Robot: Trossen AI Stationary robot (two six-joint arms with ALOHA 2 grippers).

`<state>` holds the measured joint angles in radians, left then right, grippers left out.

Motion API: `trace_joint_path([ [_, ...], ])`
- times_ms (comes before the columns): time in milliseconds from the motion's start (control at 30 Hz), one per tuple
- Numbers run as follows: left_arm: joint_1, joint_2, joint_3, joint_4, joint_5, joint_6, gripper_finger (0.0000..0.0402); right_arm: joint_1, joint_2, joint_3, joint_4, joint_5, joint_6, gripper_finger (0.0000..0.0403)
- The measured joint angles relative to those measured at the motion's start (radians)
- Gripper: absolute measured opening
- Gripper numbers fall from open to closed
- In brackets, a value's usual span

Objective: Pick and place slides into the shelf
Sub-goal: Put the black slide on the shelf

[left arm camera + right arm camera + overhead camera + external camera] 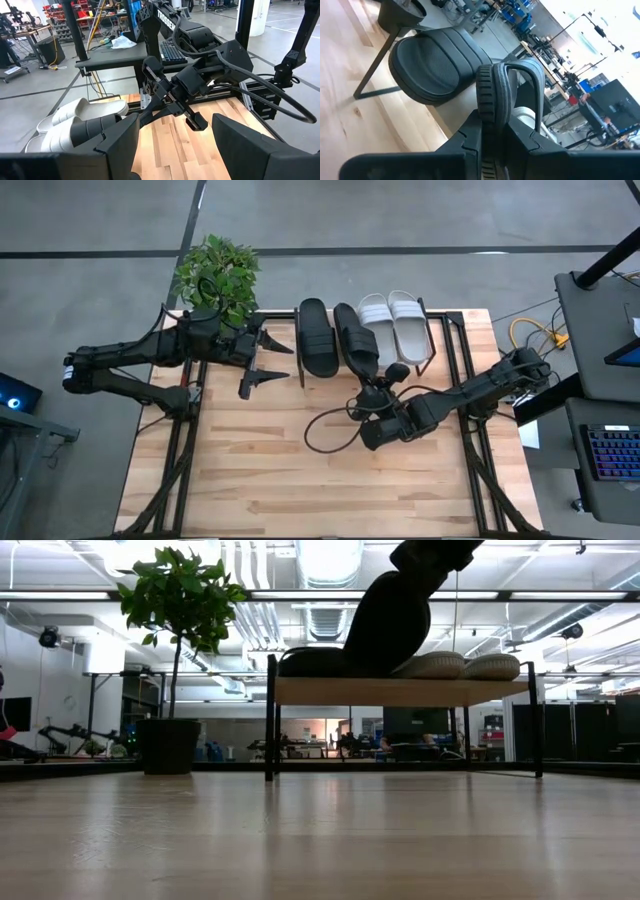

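One ribbed matte-black slide (492, 100) edgewise in right tool (495, 132), over plank shelf (400, 691).

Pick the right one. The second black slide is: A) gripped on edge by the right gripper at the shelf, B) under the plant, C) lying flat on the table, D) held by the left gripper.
A: the right gripper pinches the black slide on edge over the shelf.

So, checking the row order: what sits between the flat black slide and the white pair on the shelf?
The second black slide, tilted on edge and gripped at its heel by the right gripper, in the high view. It stands beside the flat black slide and the white pair.
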<state>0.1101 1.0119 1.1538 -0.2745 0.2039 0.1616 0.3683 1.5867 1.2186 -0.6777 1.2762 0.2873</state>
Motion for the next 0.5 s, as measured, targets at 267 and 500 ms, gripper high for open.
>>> trace_joint_path([
  [267,0.000,0.000,0.000,0.000,0.000,0.000,0.0235,0.000,0.000,0.011,0.006,-0.002,-0.084,0.0039],
  [500,0.000,0.001,0.000,-0.007,0.000,-0.001,0.0235,0.008,0.001,0.055,0.010,0.003,-0.128,0.0039],
])
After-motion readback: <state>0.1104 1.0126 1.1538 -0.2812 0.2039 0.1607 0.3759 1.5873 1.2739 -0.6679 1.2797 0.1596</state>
